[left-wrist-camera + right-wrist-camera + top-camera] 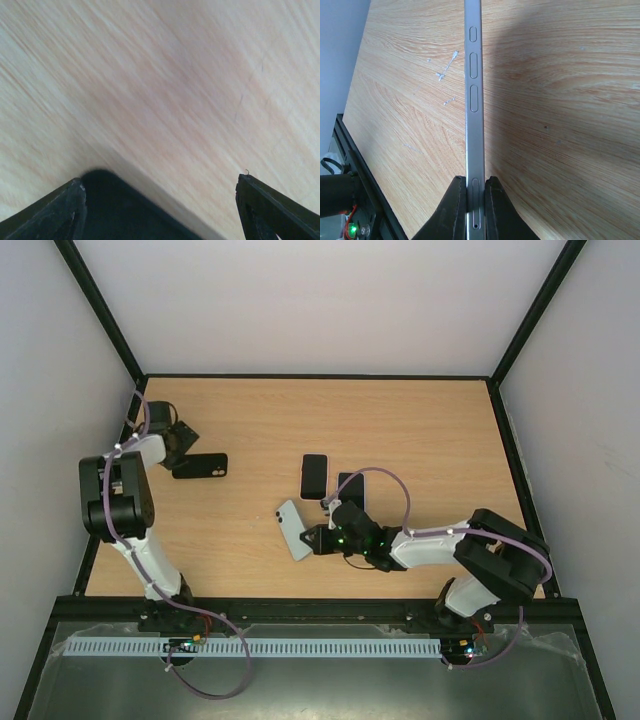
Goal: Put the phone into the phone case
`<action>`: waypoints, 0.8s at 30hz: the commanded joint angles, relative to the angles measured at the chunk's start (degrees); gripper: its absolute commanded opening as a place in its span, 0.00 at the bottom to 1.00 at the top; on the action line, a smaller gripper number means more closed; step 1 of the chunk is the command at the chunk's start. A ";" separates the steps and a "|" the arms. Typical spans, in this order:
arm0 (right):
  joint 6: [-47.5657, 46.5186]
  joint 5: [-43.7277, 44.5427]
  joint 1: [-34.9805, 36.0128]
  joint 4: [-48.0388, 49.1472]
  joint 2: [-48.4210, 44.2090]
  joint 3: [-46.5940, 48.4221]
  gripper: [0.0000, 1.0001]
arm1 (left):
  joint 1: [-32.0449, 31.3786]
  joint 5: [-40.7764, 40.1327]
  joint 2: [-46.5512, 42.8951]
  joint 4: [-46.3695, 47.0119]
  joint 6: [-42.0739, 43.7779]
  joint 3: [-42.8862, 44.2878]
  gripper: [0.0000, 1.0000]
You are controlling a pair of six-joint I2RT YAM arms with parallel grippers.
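My right gripper [318, 538] is shut on the end of a white, silver-edged phone [293, 528] and holds it on edge over the table's front middle. In the right wrist view both fingertips [454, 210] pinch the phone's thin side [474, 100], whose buttons face the camera. A black phone case [200, 466] lies flat at the left. My left gripper [178, 445] is open just behind its left end. In the left wrist view the case's rounded corner [125, 210] sits low between the spread jaws of my left gripper [160, 205], close to the left finger [55, 215].
Two more phone-like slabs lie side by side at the table's middle: one with a black face [314, 476] and one with a white rim [351, 490], partly under the right arm's cable. The black frame rail [320, 608] runs along the front edge.
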 commanded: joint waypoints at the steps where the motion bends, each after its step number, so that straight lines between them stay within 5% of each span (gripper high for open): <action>1: -1.27 1.74 -0.18 0.51 -2.87 0.75 0.02 | 2.87 3.32 2.83 2.15 2.67 4.79 0.82; 8: -1.28 3.83 -0.25 -1.03 -5.67 0.10 0.02 | 4.84 2.45 9.82 -1.58 7.70 10.82 0.82; 24: -2.32 10.62 -0.53 -10.55 -17.89 -1.38 0.02 | 4.43 11.79 6.17 1.91 1.82 -4.04 0.83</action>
